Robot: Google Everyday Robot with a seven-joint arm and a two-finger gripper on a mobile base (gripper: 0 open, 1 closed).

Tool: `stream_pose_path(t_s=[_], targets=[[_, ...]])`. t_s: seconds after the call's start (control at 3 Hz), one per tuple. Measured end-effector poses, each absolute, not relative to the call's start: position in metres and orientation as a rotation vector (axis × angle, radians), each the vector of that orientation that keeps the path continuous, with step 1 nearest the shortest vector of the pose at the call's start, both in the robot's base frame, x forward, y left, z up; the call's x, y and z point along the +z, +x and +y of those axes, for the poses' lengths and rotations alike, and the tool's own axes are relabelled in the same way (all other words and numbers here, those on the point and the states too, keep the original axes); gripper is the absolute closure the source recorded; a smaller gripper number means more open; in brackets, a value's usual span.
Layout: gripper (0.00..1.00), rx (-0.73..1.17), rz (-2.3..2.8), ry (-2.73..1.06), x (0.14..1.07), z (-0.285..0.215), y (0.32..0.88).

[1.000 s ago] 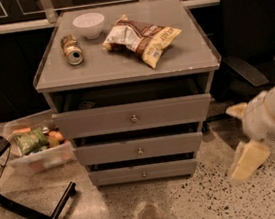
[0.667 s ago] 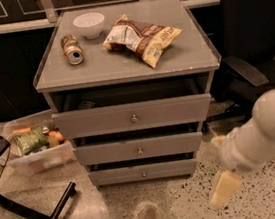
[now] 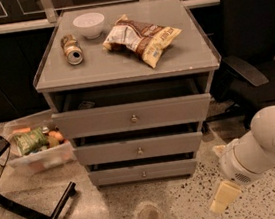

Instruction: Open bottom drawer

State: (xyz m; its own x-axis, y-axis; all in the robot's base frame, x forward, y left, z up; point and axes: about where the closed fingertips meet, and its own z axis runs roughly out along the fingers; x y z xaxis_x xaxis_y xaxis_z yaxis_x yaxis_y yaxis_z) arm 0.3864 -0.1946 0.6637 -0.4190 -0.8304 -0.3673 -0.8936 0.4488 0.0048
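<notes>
Leftward and lower than a second ago, the pincer (image 3: 222,193) hangs just above the floor, off the cabinet's lower right corner. It is spread wide. On the worktop (image 3: 121,65) lie a can (image 3: 72,48), a bowl (image 3: 89,24) and a snack bag (image 3: 140,36). Lowest of three, the bottom drawer (image 3: 143,172) sits left of the pincer, apart from it.

On the grey surface (image 3: 191,56) sit a white bowl (image 3: 89,24), a tipped can (image 3: 72,49) and a chip bag (image 3: 141,38). A food bin (image 3: 37,150) lies left, a black chair (image 3: 254,40) right. The tool (image 3: 222,198) hangs near right, low over the floor.
</notes>
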Motion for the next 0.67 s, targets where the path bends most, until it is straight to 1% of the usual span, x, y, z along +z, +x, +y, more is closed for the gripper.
stream_pose_path(t_s=[0.33,0.67], targets=[[0.00,0.321,2.391,-1.470,0.640,-0.187,0.389],[0.00,0.399,2.373,-1.466,0.592,-0.166,0.392]])
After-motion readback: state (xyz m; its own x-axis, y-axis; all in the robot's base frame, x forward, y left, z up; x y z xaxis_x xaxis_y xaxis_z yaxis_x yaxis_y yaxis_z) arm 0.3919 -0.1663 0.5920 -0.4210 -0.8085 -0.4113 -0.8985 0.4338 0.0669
